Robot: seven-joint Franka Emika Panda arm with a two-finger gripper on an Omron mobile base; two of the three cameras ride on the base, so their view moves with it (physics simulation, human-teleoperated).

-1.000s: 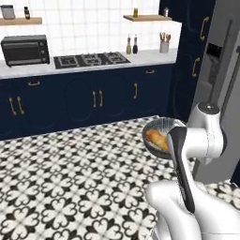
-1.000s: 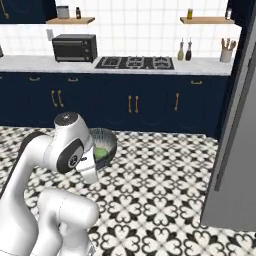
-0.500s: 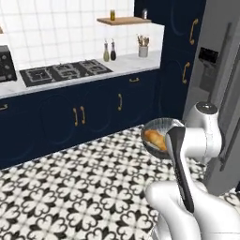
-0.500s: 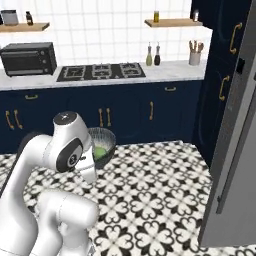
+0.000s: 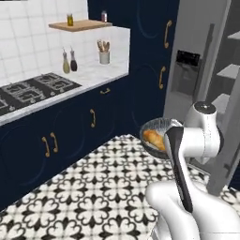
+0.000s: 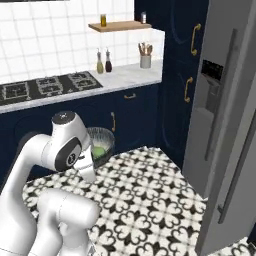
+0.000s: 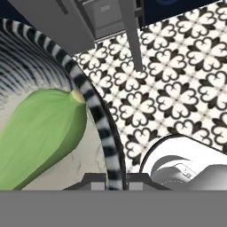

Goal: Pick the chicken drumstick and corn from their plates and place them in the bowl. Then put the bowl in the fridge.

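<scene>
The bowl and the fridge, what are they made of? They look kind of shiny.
The bowl looks like dark stone or glazed ceramic: its rim is speckled and banded dark and pale, its inside a lighter matte grey. That is only a guess. The fridge looks like brushed stainless steel: flat grey, softly sheened, with a long metal handle and a dark dispenser panel.

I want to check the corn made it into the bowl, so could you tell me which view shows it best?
The hand view: the corn fills the foreground, lying inside the bowl against its rim. The right base view shows only a small green patch in the bowl beside the arm. The left base view shows the drumstick there instead.
</scene>
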